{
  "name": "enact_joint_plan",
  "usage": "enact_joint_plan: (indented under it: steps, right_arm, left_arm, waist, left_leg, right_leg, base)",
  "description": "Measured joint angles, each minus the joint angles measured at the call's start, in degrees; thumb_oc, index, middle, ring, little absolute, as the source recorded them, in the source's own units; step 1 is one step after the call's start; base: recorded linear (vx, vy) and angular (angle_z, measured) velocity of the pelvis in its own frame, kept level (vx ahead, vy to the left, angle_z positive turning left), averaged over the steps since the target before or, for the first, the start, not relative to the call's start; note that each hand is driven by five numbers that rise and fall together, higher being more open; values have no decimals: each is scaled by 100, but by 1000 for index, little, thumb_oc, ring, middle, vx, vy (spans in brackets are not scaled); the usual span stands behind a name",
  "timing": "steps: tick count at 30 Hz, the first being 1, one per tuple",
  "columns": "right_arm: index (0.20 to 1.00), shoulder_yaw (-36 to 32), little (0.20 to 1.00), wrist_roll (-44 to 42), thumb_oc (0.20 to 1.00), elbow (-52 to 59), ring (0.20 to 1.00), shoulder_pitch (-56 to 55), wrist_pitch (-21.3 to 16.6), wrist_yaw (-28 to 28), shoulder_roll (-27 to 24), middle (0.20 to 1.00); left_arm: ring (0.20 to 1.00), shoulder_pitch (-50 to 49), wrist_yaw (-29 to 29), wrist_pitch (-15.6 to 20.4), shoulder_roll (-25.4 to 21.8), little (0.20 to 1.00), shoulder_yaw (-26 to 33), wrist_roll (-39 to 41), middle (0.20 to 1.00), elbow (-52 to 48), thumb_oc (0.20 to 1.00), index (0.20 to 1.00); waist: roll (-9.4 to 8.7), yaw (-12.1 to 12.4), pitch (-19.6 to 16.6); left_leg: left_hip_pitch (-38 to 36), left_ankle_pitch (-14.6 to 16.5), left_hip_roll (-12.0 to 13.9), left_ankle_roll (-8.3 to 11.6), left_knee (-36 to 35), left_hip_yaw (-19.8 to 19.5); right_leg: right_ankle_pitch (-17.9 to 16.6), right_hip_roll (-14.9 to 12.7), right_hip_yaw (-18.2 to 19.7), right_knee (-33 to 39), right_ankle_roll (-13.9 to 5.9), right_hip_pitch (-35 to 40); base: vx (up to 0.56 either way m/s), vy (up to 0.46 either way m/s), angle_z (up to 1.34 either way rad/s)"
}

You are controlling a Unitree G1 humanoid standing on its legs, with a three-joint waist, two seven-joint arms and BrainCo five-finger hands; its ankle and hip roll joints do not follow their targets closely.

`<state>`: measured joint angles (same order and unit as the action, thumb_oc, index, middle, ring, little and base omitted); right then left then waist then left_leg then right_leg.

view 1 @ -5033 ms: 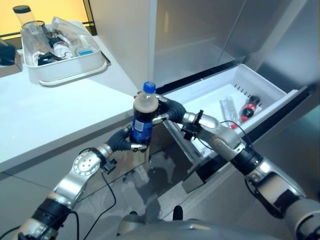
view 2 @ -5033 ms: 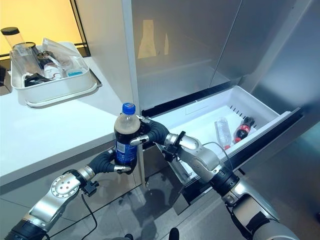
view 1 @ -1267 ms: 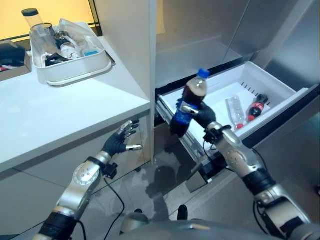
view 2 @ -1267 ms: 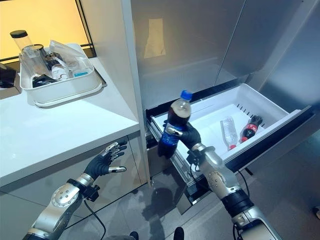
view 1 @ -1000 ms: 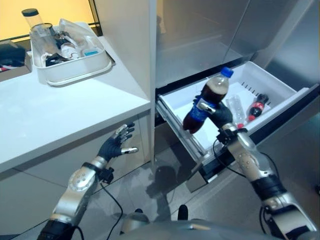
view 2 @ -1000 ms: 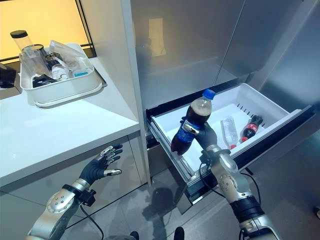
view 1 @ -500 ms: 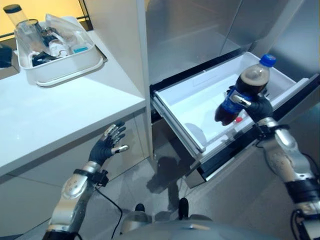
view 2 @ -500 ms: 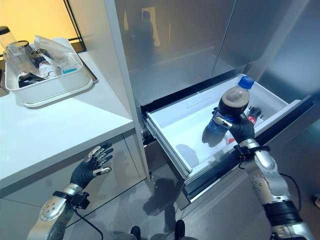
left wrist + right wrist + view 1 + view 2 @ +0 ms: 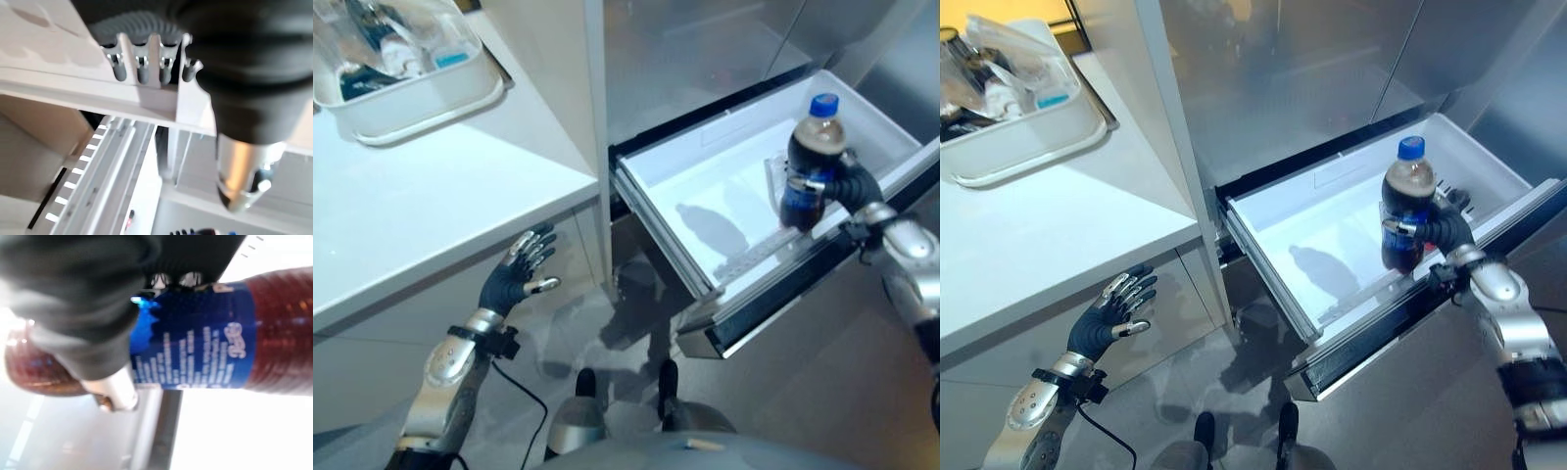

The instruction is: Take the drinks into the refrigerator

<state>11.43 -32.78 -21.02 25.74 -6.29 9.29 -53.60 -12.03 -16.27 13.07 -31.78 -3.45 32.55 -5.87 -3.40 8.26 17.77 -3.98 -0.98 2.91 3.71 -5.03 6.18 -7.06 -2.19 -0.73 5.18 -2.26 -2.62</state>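
Note:
A dark cola bottle [image 9: 808,162] with a blue cap and blue label stands upright over the right part of the open white refrigerator drawer [image 9: 705,196]. My right hand [image 9: 850,186] is shut on the cola bottle [image 9: 205,347], its fingers curled round the label. A clear bottle [image 9: 773,176] lies in the drawer behind it, mostly hidden. My left hand [image 9: 514,279] hangs open in front of the cabinet below the white counter [image 9: 431,206], with its fingers [image 9: 142,63] straight.
A white tub [image 9: 411,93] of kitchen items sits on the counter at the back left. Steel refrigerator doors [image 9: 1273,69] rise behind the drawer. The drawer's dark front panel [image 9: 1410,313] juts out over the grey floor.
My right hand has carried the cola bottle further right and lower over the drawer, now upright. The camera has tilted down. My left hand has let go of the bottle and opened by the cabinet.

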Motion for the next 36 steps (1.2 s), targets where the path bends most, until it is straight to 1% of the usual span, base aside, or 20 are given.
enact_joint_plan:
  steps: [1, 4, 9, 10, 11, 12, 15, 19, 23, 25, 29, 32, 36]
  right_arm:
    - [200, 284, 200, 136, 200, -1, 200, 184, 10, 48, -127, 200]
    - [200, 707, 200, 339, 200, -3, 200, 396, 30, 148, -180, 200]
    - [200, 975, 200, 537, 200, -13, 200, 568, 50, 243, -183, 200]
    - [200, 996, 200, 571, 200, -95, 200, 643, 46, 243, -150, 200]
    - [200, 1042, 200, 602, 200, -187, 200, 720, 49, 243, -149, 200]
    - [200, 1102, 200, 699, 200, -319, 200, 842, 58, 224, -135, 200]
    - [200, 1256, 200, 866, 200, -542, 200, 1070, 84, 192, -92, 200]
    - [200, 1627, 200, 1034, 200, -610, 200, 1269, 132, 281, -76, 200]
    - [200, 1687, 200, 1190, 200, -699, 200, 1409, 221, 381, 8, 200]
    - [200, 1868, 200, 1310, 200, -997, 200, 1693, 281, 392, 154, 200]
    - [200, 1877, 200, 1538, 200, -1353, 200, 1876, 390, 408, 341, 200]
    - [200, 1899, 200, 1692, 200, -1401, 200, 1944, 475, 411, 347, 200]
    - [200, 2130, 200, 1931, 200, -1676, 200, 2168, 527, 487, 443, 200]
  left_arm:
    - [1000, 77, -1, 3, -66, 1000, -10, 6, 1000, 0, 1000, 1000]
    - [1000, 302, 1, 23, -85, 1000, -13, 34, 1000, -16, 1000, 1000]
    - [1000, 495, -3, 103, -99, 1000, -29, 187, 1000, -215, 1000, 1000]
    - [1000, 575, 1, 137, -102, 1000, -52, 255, 1000, -229, 1000, 1000]
    - [1000, 589, 1, 143, -107, 1000, -69, 267, 1000, -229, 1000, 1000]
    - [1000, 633, 7, 165, -140, 1000, -117, 288, 1000, -250, 1000, 1000]
    - [1000, 697, 13, 202, -328, 1000, -252, 320, 1000, -338, 1000, 1000]
    - [1000, 692, 52, 213, -324, 1000, -267, 318, 1000, -376, 1000, 1000]
    - [1000, 720, 96, 252, -322, 1000, -267, 317, 1000, -420, 1000, 1000]
    - [1000, 713, 129, 270, -324, 1000, -265, 317, 1000, -425, 1000, 1000]
    - [1000, 743, 184, 301, -324, 1000, -255, 317, 1000, -428, 1000, 1000]
    - [1000, 766, 235, 310, -324, 1000, -246, 316, 1000, -431, 1000, 1000]
    - [1000, 808, 249, 314, -322, 1000, -245, 315, 1000, -434, 1000, 1000]
  waist:
    - [18, 21, 53]
    - [29, 70, 238]
    - [65, 66, 540]
    - [73, 121, 612]
    - [83, 94, 644]
    - [96, 126, 682]
    - [112, 120, 726]
    - [150, 163, 755]
    - [144, 216, 846]
    - [158, 211, 872]
    - [167, 211, 912]
    - [168, 223, 972]
    - [170, 230, 983]
  left_leg:
    - [81, -3, -2, 0, 0, -5]
    - [201, -19, 10, 17, 18, -27]
    - [382, -25, 12, 25, 59, -178]
    - [397, -31, 19, 31, 71, -190]
    - [400, -31, 20, 32, 72, -218]
    - [422, -35, 22, 38, 83, -244]
    - [467, -50, 37, 50, 82, -316]
    - [469, -51, 38, 52, 83, -319]
    - [472, -64, 40, 62, 88, -334]
    - [481, -71, 44, 67, 90, -353]
    - [566, -78, 53, 75, 126, -437]
    - [588, -80, 54, 78, 135, -455]
    - [591, -80, 54, 78, 136, -461]
  right_leg:
    - [-9, -2, -6, 0, 5, -79]
    - [-14, 3, -38, -2, 6, -177]
    - [-10, -10, -184, -3, 7, -269]
    - [-7, -8, -197, -3, 10, -269]
    - [-7, -8, -224, -3, 10, -265]
    - [-3, -7, -250, -3, 15, -269]
    - [1, 0, -310, -3, 21, -286]
    - [2, 0, -316, -3, 21, -284]
    - [1, 1, -336, -3, 22, -276]
    - [1, 1, -359, -3, 22, -276]
    - [2, 1, -448, -3, 23, -300]
    - [2, 2, -457, -3, 23, -312]
    - [1, -1, -461, -3, 23, -311]
  base:
    - [-59, -18, -2]
    - [-61, -20, 4]
    - [-41, -32, 14]
    - [-26, -30, 8]
    - [-22, -21, 9]
    - [-29, -28, 17]
    - [-24, -11, 10]
    - [-17, -5, 0]
    - [-29, -12, 2]
    - [-40, -15, 4]
    - [-18, -8, 10]
    - [-13, -3, 3]
    - [0, 0, 0]
